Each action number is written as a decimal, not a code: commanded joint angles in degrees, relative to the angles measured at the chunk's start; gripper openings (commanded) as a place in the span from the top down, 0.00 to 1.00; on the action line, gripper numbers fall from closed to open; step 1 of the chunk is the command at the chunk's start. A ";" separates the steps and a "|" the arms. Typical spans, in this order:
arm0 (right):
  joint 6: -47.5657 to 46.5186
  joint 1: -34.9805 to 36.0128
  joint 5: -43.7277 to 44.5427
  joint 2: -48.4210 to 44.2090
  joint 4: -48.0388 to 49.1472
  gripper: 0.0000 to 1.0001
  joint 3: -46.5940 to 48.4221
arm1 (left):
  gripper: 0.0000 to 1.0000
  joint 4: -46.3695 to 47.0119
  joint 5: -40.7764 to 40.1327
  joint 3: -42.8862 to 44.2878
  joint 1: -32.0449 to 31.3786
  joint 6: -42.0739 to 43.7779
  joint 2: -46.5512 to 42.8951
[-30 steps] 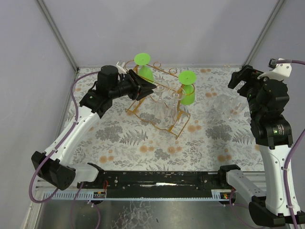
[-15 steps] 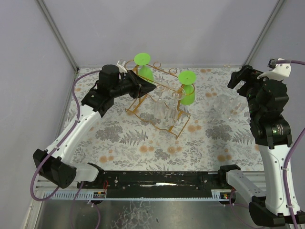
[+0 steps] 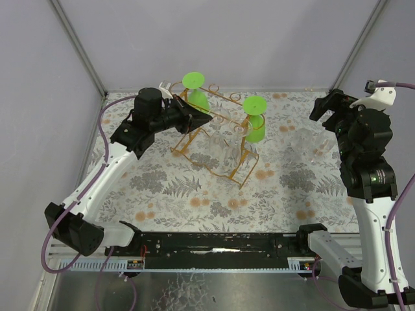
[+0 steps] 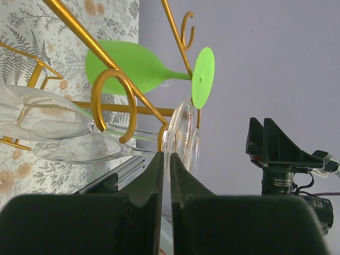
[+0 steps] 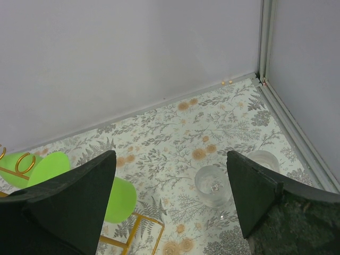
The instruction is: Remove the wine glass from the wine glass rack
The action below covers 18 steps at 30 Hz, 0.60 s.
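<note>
The left gripper (image 4: 165,159) is pinched tight on the thin foot of the clear wine glass (image 4: 181,135), ready to slide it out. The glass hangs in the wine glass rack (image 4: 109,90). The right gripper (image 5: 170,164) is wide open and empty.

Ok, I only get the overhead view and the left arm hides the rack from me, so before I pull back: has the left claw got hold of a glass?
Observer: On the left wrist camera the left claw is shut, with the foot rim of a clear glass running into the slit between its tips.
Operator: Is that glass free of the rack?
Observer: No, its stem looks to sit in a curled hook of the rack, close to the foot.
Operator: And the right claw?
Observer: Its own camera shows the right claw open, with nothing between the fingers.
</note>
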 commanded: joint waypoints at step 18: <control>-0.75 0.26 0.63 -1.43 1.98 0.01 0.47 | 1.00 -1.29 -0.03 3.18 0.60 0.19 -3.74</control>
